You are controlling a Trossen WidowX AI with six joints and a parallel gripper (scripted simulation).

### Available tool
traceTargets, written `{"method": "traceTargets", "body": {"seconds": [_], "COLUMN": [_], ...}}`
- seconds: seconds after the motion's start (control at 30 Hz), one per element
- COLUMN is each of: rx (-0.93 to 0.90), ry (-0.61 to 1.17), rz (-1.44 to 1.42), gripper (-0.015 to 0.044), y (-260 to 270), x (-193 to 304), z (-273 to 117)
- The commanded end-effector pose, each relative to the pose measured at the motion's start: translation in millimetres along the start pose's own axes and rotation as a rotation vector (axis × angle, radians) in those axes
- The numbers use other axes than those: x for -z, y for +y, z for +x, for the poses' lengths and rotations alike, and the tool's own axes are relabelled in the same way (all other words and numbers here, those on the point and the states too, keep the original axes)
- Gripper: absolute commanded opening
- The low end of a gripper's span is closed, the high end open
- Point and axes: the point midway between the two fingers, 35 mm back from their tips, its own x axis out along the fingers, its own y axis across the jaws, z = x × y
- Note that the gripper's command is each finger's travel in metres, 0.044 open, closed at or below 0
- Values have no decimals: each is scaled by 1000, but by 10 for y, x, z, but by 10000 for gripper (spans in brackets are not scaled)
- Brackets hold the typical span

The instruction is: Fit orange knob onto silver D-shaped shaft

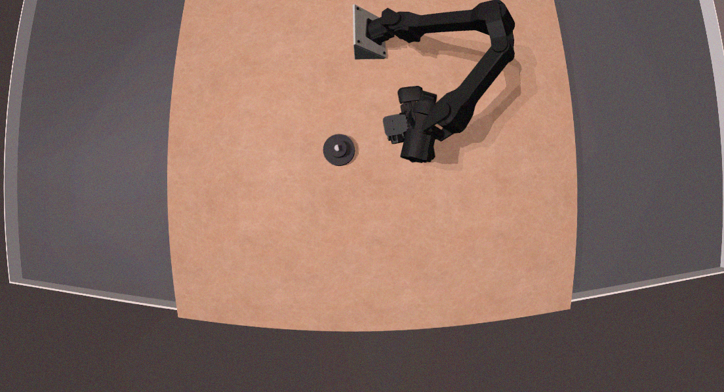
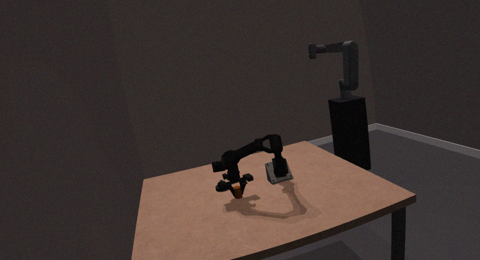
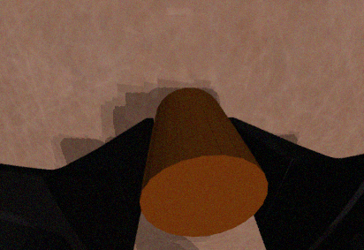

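The orange knob (image 3: 202, 190) (image 2: 237, 191) is a short cylinder, upright between my two black fingers, its flat top facing the wrist camera. My gripper (image 3: 190, 125) (image 2: 237, 190) is shut on it, low at the table top. I cannot tell whether the knob touches the table. Its hole is hidden underneath. In the overhead view my wrist (image 1: 416, 136) covers the knob. The round black pedestal (image 1: 328, 155) (image 2: 218, 188) with the silver shaft (image 1: 337, 147) stands on the table a short way to the left of my gripper.
My arm's grey base plate (image 1: 367, 39) (image 2: 277, 175) is bolted at the back of the table (image 1: 354, 247). A second grey arm on a black column (image 2: 349, 130) stands on the floor beyond the table's far corner.
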Motion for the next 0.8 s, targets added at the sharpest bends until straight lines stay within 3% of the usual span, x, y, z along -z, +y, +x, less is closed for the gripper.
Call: {"method": "traceTargets", "body": {"seconds": [0.0,0.77], "rx": [-16,-54], "ry": [-13,-48], "rz": [-11,-45], "gripper": [0,0], "y": [44,111], "x": [-25,-55], "z": [-136,-870]}}
